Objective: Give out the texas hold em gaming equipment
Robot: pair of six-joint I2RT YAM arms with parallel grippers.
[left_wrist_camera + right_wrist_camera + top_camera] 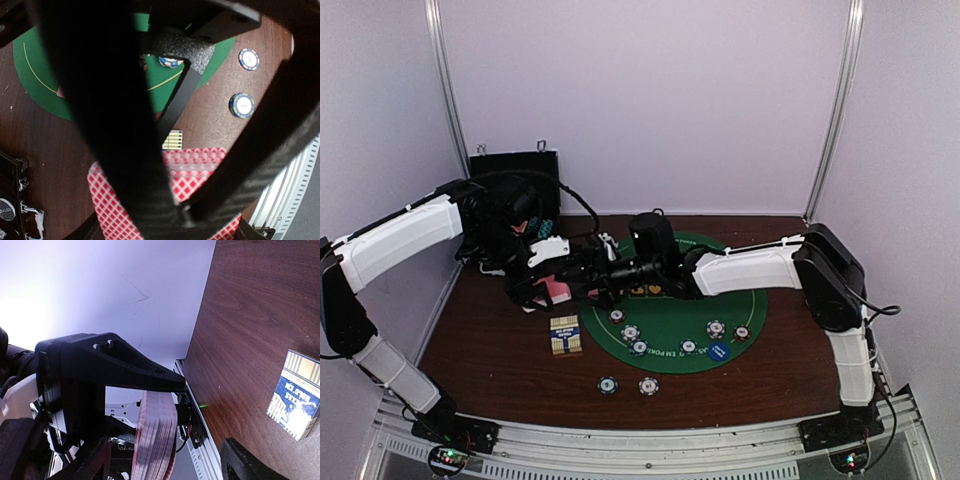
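Top external view: the left arm rises from its base at the near left corner, folds at the elbow by the left wall and sweeps its white forearm rightward and down toward the middle of the tabletop (490, 360). The right arm climbs from the near right corner to a raised elbow, then lies stretched out leftward, low across the green mat (720, 305). The two wrists meet at the mat's left edge.

The left claw (552, 280) is clamped on the pink-backed cards (558, 289); in the left wrist view its dark fingers (125, 125) converge over the red-checked stack (200, 175). The right claw (602, 272) is spread apart: in the right wrist view its tips sit wide at either bottom corner, with the deck (155, 440) seen edge-on between them.

Poker chips (631, 332) lie along the near part of the mat, beside a blue disc (719, 351), and two more rest on bare wood just near of it. The card box (565, 334) lies left of the mat. A black case (515, 165) stands open at the far left.
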